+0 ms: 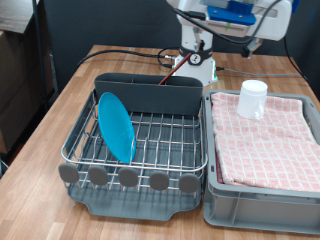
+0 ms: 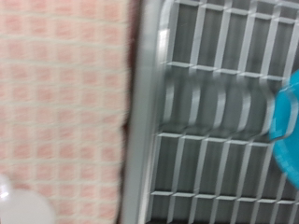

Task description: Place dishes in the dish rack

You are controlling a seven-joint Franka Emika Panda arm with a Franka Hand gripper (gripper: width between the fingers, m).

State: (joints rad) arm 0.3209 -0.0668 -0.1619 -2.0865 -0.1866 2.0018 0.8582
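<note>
While the light-blue plate (image 1: 115,125) stands upright on edge in the left part of the dish rack (image 1: 160,140), the white mug (image 1: 253,98) sits on the pink checked cloth (image 1: 270,140) lining the grey crate (image 1: 260,200) just right of it. In the wrist view the cloth (image 2: 61,103), rack wires (image 2: 215,112), plate edge (image 2: 288,112) and mug rim (image 2: 19,207) show blurred. No tool fingers appear there, but the gripper is fully open. Bare bench (image 1: 50,110) lies left of the rack.

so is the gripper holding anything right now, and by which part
Nothing: the gripper is open and empty. The plate stands on edge in the rack, and the mug sits on the cloth, both apart from the arm.
</note>
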